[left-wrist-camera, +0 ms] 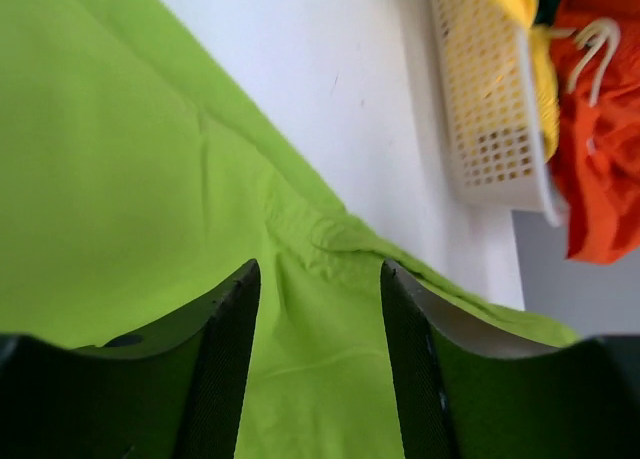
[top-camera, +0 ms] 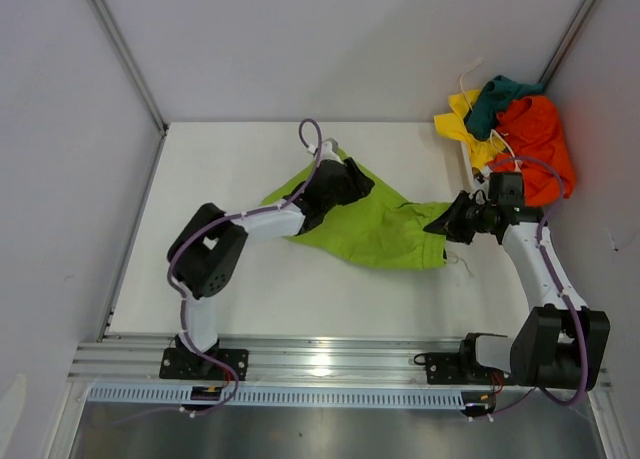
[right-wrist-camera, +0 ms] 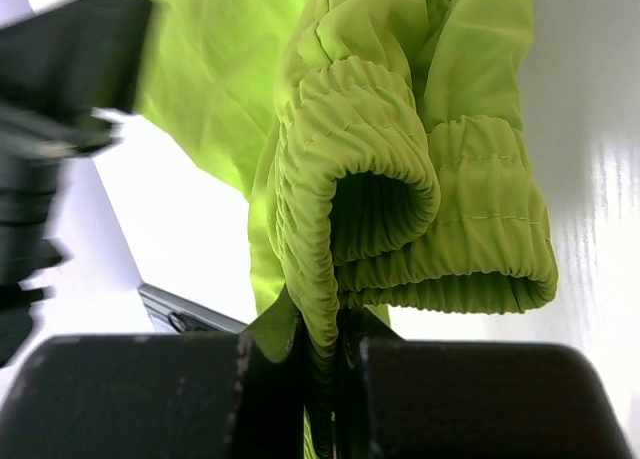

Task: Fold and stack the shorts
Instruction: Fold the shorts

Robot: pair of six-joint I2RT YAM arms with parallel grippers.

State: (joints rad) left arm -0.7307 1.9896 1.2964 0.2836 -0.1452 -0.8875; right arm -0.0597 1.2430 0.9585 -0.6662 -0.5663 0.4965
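At left gripper (left-wrist-camera: 318, 276), jaws apart over lime green shorts (left-wrist-camera: 120, 179) lying on table (left-wrist-camera: 330, 69). At right gripper (right-wrist-camera: 330, 354), clamped tight on waistband (right-wrist-camera: 400, 199).

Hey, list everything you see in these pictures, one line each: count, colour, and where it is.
lime shorts: one, lime green, spread mid-table
basket: one, white mesh, far right corner
yellow shorts: one, yellow, in the basket
teal shorts: one, dark teal, on top of the basket pile
orange shorts: one, orange, in the basket, right side
table: one, white, under everything
left gripper: one, black, open over the lime shorts
right gripper: one, black, shut on the lime shorts' waistband
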